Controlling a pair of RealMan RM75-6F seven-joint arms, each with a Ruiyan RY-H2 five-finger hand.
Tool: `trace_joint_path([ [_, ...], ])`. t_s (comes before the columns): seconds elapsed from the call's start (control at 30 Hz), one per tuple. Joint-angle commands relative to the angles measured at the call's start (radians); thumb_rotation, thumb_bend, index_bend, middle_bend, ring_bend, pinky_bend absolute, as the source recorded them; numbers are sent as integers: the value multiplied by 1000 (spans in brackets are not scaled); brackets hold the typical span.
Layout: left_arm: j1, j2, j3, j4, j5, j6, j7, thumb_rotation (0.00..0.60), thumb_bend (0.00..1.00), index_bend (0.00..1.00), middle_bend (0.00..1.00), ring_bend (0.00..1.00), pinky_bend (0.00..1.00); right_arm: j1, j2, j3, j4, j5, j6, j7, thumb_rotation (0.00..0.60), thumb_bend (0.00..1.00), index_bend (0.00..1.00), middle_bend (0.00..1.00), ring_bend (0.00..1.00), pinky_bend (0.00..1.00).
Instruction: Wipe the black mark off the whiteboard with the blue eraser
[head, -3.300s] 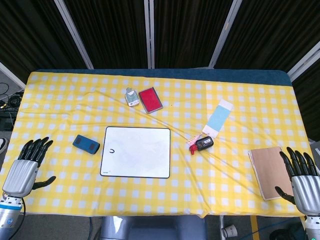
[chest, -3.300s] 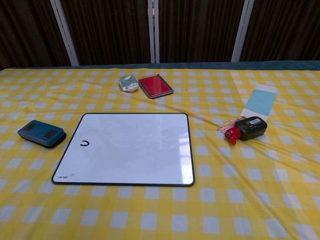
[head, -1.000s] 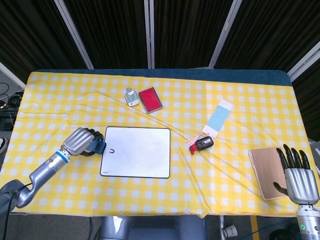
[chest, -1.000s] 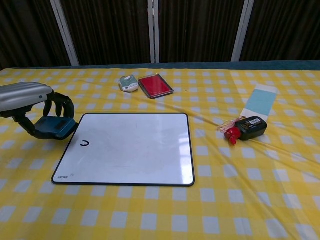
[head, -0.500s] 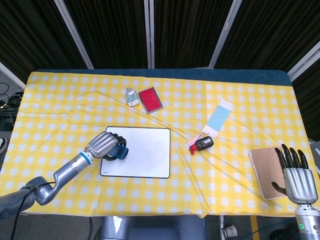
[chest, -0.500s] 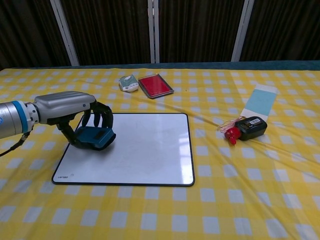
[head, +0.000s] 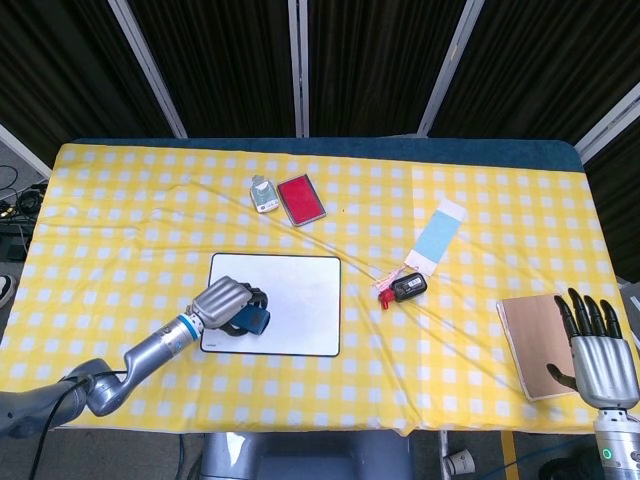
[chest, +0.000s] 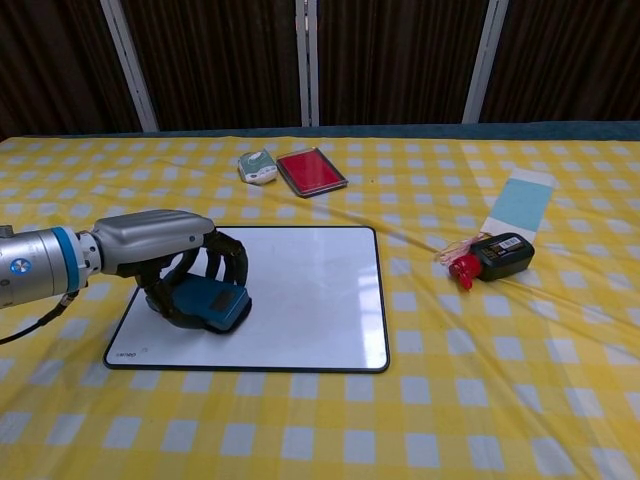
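The whiteboard (head: 295, 285) (chest: 300, 290) lies flat in the middle of the yellow checked table. My left hand (head: 225, 303) (chest: 170, 250) grips the blue eraser (head: 252, 319) (chest: 208, 302) and presses it onto the board's lower left part. No black mark shows on the board's bare surface; the spot under the hand and eraser is hidden. My right hand (head: 598, 355) hovers at the table's front right corner, fingers spread and empty; it does not show in the chest view.
A red pad (head: 301, 198) (chest: 311, 170) and a small grey-green device (head: 264, 194) (chest: 258, 166) lie at the back. A black gadget with a red tag (head: 405, 287) (chest: 498, 256) and a light blue card (head: 437, 237) (chest: 521, 203) sit right of the board. A brown notebook (head: 535, 340) lies by my right hand.
My left hand picked the eraser up from left of the board, carried it onto the board and slid it right and toward the front over the mark's place. The right hand barely moved.
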Motion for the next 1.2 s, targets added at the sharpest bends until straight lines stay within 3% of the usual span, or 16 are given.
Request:
trace_joint_path([
  [0.03, -2, 8, 4, -5, 6, 9, -10, 600, 304, 608, 480, 436, 520, 0, -1, 0, 1, 1, -1, -3, 600, 0, 0, 0, 0, 0],
  [0.5, -22, -17, -22, 136, -42, -27, -100, 600, 306, 612, 481, 438, 521, 3, -6, -1, 1, 1, -3, -10, 600, 0, 0, 0, 0, 0],
  [0.8, -35, -25, -1, 100, -20, -27, -178, 600, 307, 614, 482, 438, 521, 1, -5, 1, 1, 3, 2, -9, 600, 0, 0, 0, 0, 0],
  [1.2, -48, -17, 20, 37, 11, -7, -172, 600, 307, 615, 483, 438, 521, -1, -3, 1, 3, 5, 4, -7, 600, 0, 0, 0, 0, 0],
])
